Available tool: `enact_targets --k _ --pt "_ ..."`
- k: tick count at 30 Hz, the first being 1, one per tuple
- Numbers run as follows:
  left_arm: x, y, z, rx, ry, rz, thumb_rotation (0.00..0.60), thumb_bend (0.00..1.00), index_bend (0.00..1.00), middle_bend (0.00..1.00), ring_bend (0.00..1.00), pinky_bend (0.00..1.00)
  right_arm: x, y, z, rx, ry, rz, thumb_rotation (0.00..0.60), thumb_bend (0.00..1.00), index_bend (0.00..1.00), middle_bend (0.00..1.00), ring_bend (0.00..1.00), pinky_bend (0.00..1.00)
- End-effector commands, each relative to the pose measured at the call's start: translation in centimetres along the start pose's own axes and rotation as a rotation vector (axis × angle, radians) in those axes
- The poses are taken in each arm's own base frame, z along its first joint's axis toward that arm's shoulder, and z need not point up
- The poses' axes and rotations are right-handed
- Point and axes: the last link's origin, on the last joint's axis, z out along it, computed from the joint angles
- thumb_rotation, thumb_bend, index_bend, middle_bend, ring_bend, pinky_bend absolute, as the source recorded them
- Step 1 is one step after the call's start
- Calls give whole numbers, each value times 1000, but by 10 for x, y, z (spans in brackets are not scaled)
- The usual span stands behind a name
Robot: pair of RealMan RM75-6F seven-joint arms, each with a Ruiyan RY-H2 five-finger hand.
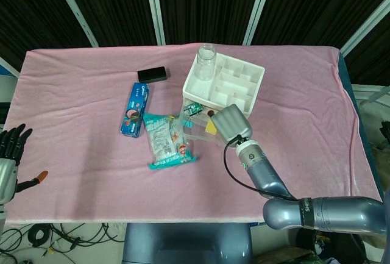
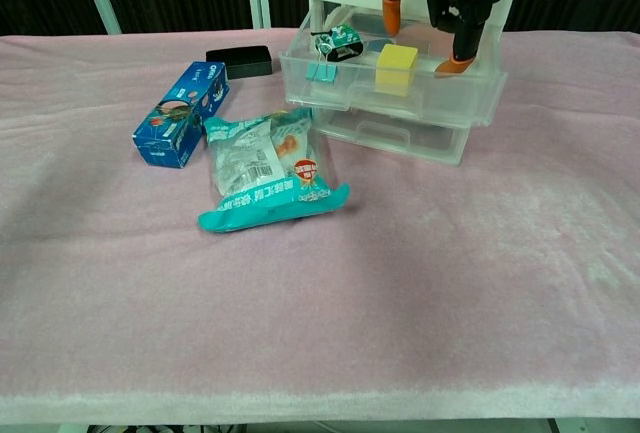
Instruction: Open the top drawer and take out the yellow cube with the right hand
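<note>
head view: right hand partly hides yellow cube; fingers spread, empty.

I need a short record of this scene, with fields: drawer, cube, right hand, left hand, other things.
drawer: top drawer pulled open
cube: yellow cube inside it, not held
right hand: right hand above the cube, fingers apart, holding nothing
left hand: left hand at table edge, open
other things: snack bag, blue box, black case

1. Bright, even overhead light fills both views; focus is sharp.
2. The worktop carries only soft, faint shadows.
3. Small glare glints on the snack bag at 9 o'clock.
</note>
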Motion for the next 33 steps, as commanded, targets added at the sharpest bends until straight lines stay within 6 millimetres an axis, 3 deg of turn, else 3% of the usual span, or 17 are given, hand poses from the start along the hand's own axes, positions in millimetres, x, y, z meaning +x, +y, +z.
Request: enact_targets --k 1,15,33 --pt "0 0 0 3 -1 0 600 0 0 0 0 0 0 1 2 -1 -8 3 600 153 308 901 957 884" --pt "0 -1 1 12 -2 1 600 0 0 0 0 0 0 -1 10 13 -18 14 600 154 331 901 957 884" --pt "-1 -3 2 26 -15 -2 600 0 0 0 0 0 -3 -21 17 61 -41 81 600 155 337 901 957 884"
